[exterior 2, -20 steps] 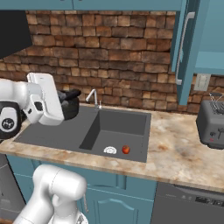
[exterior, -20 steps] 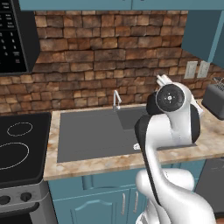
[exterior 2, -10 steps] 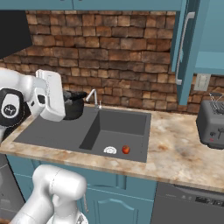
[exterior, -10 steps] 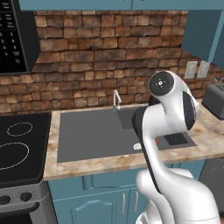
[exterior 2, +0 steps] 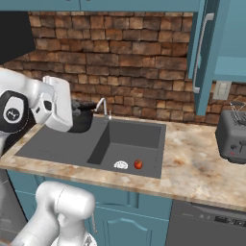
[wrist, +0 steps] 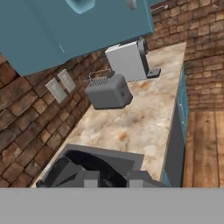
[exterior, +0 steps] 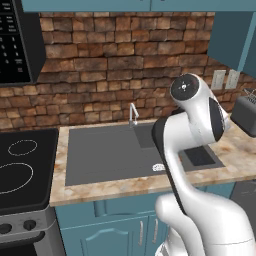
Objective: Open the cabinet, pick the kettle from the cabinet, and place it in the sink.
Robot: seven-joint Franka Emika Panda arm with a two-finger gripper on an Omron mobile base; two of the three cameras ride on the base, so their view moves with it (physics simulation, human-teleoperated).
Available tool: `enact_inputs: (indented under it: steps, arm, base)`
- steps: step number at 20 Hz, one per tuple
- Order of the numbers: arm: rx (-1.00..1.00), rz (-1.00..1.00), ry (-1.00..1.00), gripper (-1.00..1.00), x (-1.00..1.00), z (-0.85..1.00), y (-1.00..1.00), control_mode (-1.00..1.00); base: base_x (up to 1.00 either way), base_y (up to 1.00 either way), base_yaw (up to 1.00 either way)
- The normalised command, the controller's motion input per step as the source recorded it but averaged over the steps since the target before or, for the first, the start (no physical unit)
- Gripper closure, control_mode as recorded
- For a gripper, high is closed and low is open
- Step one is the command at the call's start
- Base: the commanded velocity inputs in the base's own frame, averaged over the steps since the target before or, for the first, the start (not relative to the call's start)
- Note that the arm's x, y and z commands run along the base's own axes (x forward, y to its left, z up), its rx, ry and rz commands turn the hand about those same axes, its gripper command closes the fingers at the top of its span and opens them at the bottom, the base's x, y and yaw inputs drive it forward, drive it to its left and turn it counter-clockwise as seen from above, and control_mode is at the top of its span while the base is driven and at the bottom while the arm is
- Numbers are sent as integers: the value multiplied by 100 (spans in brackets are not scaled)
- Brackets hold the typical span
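Clamping down on the kettle (exterior 2: 80,116), the fingers (wrist: 111,179) sit well apart, with the dark rounded body pressed between their two small tips at the bottom of the hand view. From the right base view the kettle is a squat black shape tucked just behind the white hand, held above the left part of the sink (exterior 2: 57,149) and close beside the curved chrome faucet (exterior 2: 102,106). Part of its rim and a thin arched piece show past the hand; the spout and lid knob are too hidden to say which way they point, and its long axis cannot be told. It seems to sit roughly upright. The sink is a dark grey rectangular basin set in the beige marbled desk (exterior 2: 192,163), with a small red object (exterior 2: 138,164) and a pale round drain (exterior 2: 120,165) on its floor. Up right, the teal cabinet (exterior 2: 204,53) door stands open, its long silver bar handle vertical. On the desk to the right a grey toaster (exterior 2: 231,137) stands well apart from the sink.
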Motion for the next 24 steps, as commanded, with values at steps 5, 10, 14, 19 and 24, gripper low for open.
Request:
enact_inputs:
  steps: [5,10,14,19,24]
  arm:
    - [0,0,2,100,7,-11,-14,-100]
    - [0,0,0,100,7,-13,-18,-100]
    - [0,0,0,100,4,-13,-20,-100]
    - [0,0,0,100,4,-12,-19,-100]
    - [0,2,0,100,2,-9,-21,-100]
  base:
    - [0,0,0]
    - [0,0,0]
    - [0,0,0]
    - [0,0,0]
    - [0,0,0]
